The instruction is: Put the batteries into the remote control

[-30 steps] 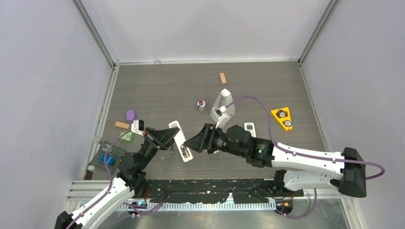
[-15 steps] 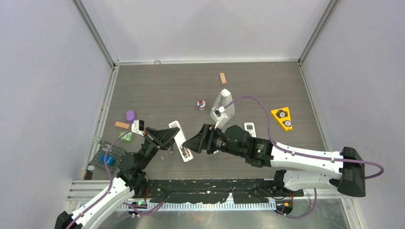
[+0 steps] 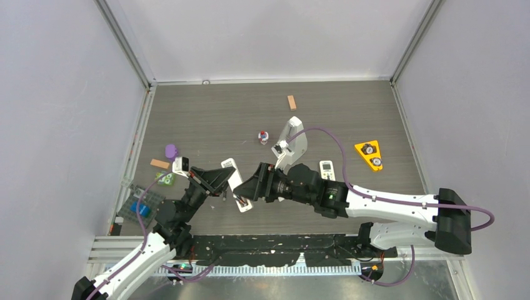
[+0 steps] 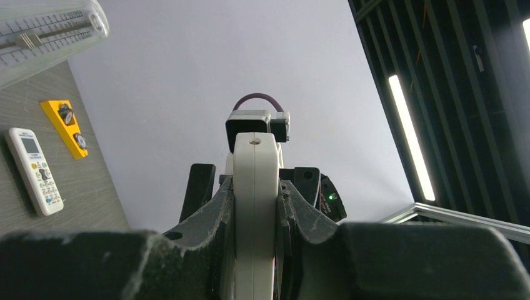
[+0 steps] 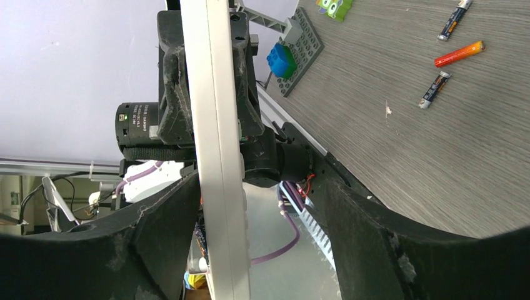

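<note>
My left gripper (image 3: 222, 178) is shut on the remote control (image 3: 236, 185), a long white bar held up off the table. In the left wrist view the remote control (image 4: 254, 181) stands edge-on, clamped between both fingers of the left gripper (image 4: 254, 190). My right gripper (image 3: 248, 190) reaches around the remote's near end. In the right wrist view the remote control (image 5: 215, 156) runs close by the left finger (image 5: 165, 234), and a wide gap separates it from the other finger, so the right gripper (image 5: 259, 190) is open. Three batteries (image 5: 459, 54) lie loose on the table.
A grey metronome (image 3: 294, 140), a short white remote with display (image 3: 327, 169), a yellow triangle (image 3: 370, 154) and a wooden block (image 3: 291, 102) sit behind and to the right. A grey stud plate with a blue brick (image 5: 284, 61), a green toy (image 3: 165, 179) and a purple piece (image 3: 170, 150) lie left.
My right gripper has moved left high above the table towards the remote's near end, and its jaws have spread wider. The left arm and the remote have stayed put.
</note>
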Tool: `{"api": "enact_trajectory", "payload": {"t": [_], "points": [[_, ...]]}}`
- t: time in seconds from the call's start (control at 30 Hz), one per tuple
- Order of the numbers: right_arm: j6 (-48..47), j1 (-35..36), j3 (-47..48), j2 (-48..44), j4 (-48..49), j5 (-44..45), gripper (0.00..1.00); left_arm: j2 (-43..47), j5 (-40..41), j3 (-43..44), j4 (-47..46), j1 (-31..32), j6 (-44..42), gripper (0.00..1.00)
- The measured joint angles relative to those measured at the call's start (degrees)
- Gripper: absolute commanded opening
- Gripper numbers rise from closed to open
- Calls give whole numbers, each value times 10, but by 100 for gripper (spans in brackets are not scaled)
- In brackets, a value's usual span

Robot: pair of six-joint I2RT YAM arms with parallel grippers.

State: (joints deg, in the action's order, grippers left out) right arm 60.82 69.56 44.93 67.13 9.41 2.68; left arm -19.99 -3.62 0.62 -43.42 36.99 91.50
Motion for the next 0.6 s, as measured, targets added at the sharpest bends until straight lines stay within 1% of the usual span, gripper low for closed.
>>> {"api": "enact_trajectory", "payload": {"t": [0.33, 0.6], "points": [[5, -1, 0, -19, -17, 34, 80, 15, 5, 0, 25, 0, 1, 0], [-6, -3, 0, -23, -14, 33, 80, 36, 13, 0, 88, 0, 15, 0]]}}
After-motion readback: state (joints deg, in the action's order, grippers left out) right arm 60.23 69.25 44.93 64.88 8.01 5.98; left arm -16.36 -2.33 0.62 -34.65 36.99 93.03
